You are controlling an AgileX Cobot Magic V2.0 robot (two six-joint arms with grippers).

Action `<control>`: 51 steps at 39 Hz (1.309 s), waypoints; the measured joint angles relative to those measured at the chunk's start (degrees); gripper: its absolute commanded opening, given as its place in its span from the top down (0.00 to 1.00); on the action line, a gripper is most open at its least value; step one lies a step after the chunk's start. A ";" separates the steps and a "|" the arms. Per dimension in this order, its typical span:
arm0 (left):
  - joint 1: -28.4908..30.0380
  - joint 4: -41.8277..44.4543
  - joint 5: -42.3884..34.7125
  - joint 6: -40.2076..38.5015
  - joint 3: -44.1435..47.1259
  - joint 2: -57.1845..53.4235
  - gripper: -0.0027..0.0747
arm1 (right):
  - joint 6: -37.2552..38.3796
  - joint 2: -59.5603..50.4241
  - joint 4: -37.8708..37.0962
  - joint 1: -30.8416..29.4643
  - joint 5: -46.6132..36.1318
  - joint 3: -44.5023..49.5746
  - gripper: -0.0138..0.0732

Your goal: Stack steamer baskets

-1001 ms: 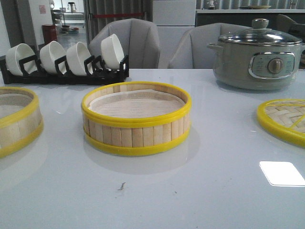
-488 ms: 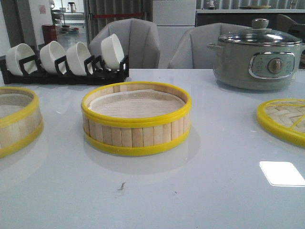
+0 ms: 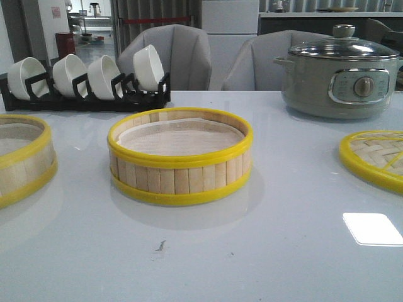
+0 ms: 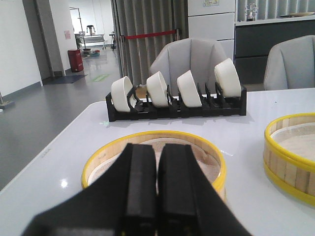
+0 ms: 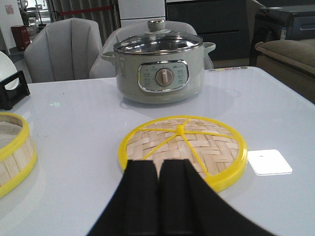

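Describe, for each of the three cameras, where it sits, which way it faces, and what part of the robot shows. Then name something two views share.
Front: low over the table, facing forward at the centre steamer basket; no robot visible.
Left wrist: behind the shut left gripper, facing the left steamer basket.
Right wrist: behind the shut right gripper, facing the lid.
Shared: front and right wrist both show the cooker.

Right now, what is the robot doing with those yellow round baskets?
Nothing is being held. Two steamer baskets sit apart on the white table: the middle basket and the left basket. They are not stacked. The left gripper is shut and empty, pointing at the left basket. The right gripper is shut too, in front of the flat woven lid. A cooking pot and a rack of white bowls stand at the back.
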 measured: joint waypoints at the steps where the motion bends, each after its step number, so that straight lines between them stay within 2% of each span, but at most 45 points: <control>1: 0.00 0.00 0.00 0.00 0.00 0.00 0.85 | 0.00 0.00 0.00 0.00 0.00 0.00 0.77; 37: 0.00 0.00 0.00 0.00 0.00 0.00 0.85 | 0.00 0.00 0.00 0.00 0.00 0.00 0.77; 42: -0.26 -2.81 0.10 -0.09 -0.13 0.00 0.85 | 0.00 0.00 0.00 0.00 0.00 0.00 0.77; 47: -2.01 -4.83 1.31 -0.09 -3.14 5.21 0.85 | 0.00 0.00 0.00 0.00 0.00 0.00 0.77; 51: -2.60 -4.27 2.41 -0.09 -10.51 14.43 0.85 | 0.00 0.00 0.00 0.00 0.00 0.00 0.77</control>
